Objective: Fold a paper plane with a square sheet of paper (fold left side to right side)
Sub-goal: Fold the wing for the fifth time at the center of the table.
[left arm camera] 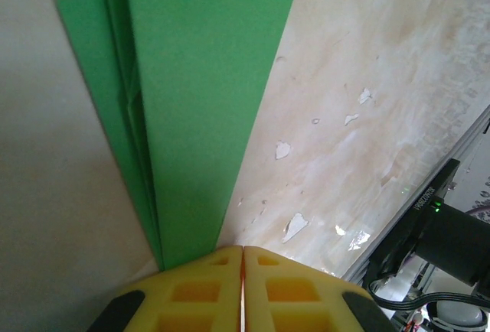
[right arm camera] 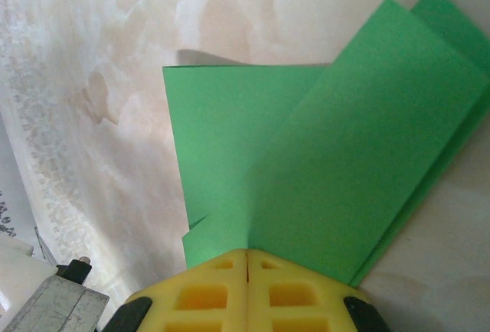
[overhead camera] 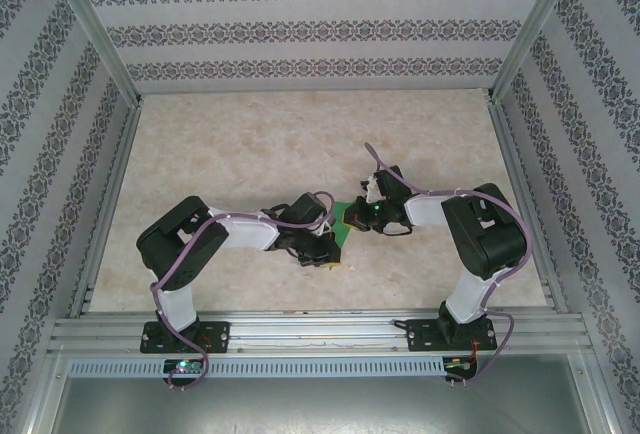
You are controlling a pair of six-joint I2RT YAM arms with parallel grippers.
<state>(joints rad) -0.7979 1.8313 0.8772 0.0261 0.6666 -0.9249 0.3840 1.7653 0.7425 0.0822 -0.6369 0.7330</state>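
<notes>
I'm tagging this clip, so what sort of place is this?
Likely a staged robot test booth, not a real room: wallpapered panels held in an aluminium frame enclose a marble-look table.

Green paper [right arm camera: 344, 171]: one. Left end effector [left arm camera: 242, 249], right end effector [right arm camera: 246, 252]: two.

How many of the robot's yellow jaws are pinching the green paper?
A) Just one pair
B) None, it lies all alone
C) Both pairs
C: the folded green paper runs right into the shut jaws of the left gripper in its wrist view, and into the shut jaws of the right gripper in the other.
</notes>
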